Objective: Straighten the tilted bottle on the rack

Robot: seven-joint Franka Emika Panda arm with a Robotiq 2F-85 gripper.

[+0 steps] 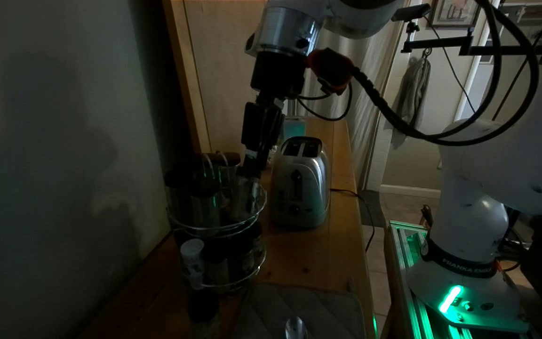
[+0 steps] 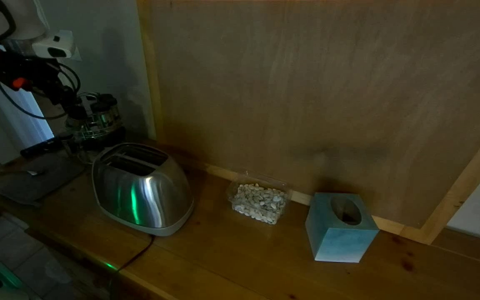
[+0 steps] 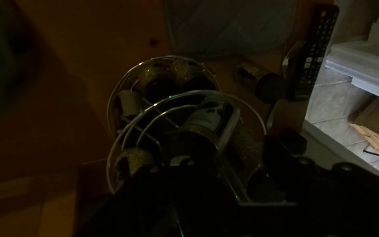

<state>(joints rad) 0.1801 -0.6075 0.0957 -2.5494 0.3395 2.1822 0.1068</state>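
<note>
Bottle (image 3: 206, 116) leaned just below your hand (image 1: 252, 172), long axis slanting, on upper tier of the rack (image 1: 214, 229), near wall-side edge of the tabletop (image 1: 318, 254); whether you gripped it, I couldn't tell.

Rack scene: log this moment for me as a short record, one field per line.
light: dim
rack: round wire, two tiers, jars on both
bottle: upper tier, label visible, appears tilted
gripper: at the bottle; too dark to tell whether it grips
toaster: silver, beside the rack
mat: grey, quilted, spoon lying on it
remote: black, fork alongside
blue box: oval opening on top, on the toaster's far side from the rack
</note>
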